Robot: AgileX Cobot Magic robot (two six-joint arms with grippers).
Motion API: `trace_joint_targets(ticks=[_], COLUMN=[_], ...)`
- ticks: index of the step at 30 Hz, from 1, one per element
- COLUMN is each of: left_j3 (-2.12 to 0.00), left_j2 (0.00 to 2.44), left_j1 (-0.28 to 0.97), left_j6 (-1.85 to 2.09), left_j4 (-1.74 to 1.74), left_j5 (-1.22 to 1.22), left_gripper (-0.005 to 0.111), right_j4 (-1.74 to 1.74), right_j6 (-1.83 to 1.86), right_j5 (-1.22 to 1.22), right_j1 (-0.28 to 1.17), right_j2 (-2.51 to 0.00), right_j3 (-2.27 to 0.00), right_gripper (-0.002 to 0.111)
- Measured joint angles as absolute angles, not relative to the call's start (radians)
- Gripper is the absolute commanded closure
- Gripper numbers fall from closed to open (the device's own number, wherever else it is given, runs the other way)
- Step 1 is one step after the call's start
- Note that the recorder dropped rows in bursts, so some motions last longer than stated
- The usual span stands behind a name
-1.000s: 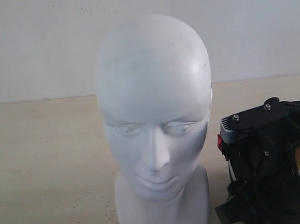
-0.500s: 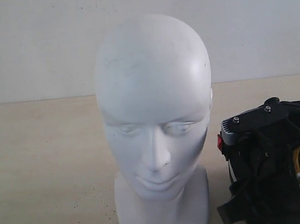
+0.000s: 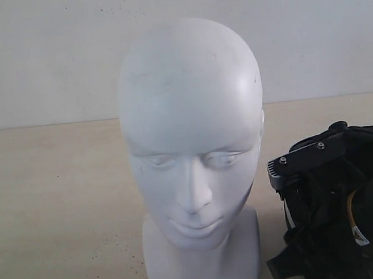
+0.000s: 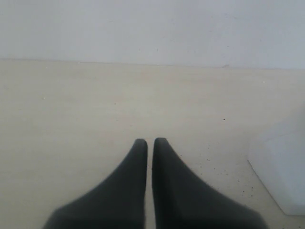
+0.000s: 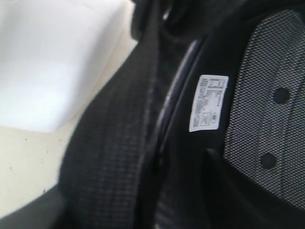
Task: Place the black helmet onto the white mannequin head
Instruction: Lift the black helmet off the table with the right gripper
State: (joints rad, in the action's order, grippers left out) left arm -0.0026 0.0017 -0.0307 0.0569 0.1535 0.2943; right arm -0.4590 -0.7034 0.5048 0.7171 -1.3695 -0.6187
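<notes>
White mannequin head point(image 3: 192, 132) stands upright and bare on the beige table point(image 3: 62, 207). Left of its base is the left gripper point(image 4: 150, 143) — fingers pressed together, empty. Just right lies the black helmet point(image 5: 271, 86), with the right gripper point(image 3: 307, 154) at it — its grip cannot be made out.

Frontal close exterior on white mannequin head point(image 3: 192, 132); both wrist views beside its base.
</notes>
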Motion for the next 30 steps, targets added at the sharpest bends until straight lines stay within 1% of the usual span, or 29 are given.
trace_joint_targets(ticks=[1, 3, 6, 13, 15, 19, 20, 30], left_j3=[-0.003, -0.003, -0.003, -0.003, -0.003, -0.003, -0.003, -0.003], left_j2=[0.002, 0.002, 0.002, 0.002, 0.002, 0.002, 0.002, 0.002], left_j1=[-0.031, -0.031, -0.031, -0.031, -0.031, -0.031, -0.031, -0.031], left_j6=[0.057, 0.057, 0.057, 0.057, 0.057, 0.057, 0.057, 0.057], left_j4=[0.154, 0.154, 0.154, 0.154, 0.154, 0.154, 0.154, 0.154], left_j5=[0.294, 0.294, 0.294, 0.294, 0.294, 0.294, 0.294, 0.294], left_gripper=[0.102, 0.102, 0.102, 0.102, 0.102, 0.102, 0.102, 0.102], right_j4=[-0.47, -0.487, -0.501, -0.505, -0.507, -0.529, -0.536, -0.57], right_j6=[-0.717, -0.736, -0.747, -0.754, -0.77, -0.78, -0.783, -0.789], right_j5=[0.507, 0.505, 0.51, 0.51, 0.512, 0.525, 0.533, 0.673], right_j1=[0.717, 0.717, 0.717, 0.717, 0.717, 0.719, 0.719, 0.719], right_j2=[-1.37, -1.37, -1.37, -1.37, -1.37, -1.37, -1.37, -1.37], right_j3=[-0.619, -0.619, -0.619, -0.619, -0.619, -0.619, -0.619, -0.665], right_gripper=[0.069, 0.073, 0.07, 0.071, 0.079, 0.104, 0.108, 0.108])
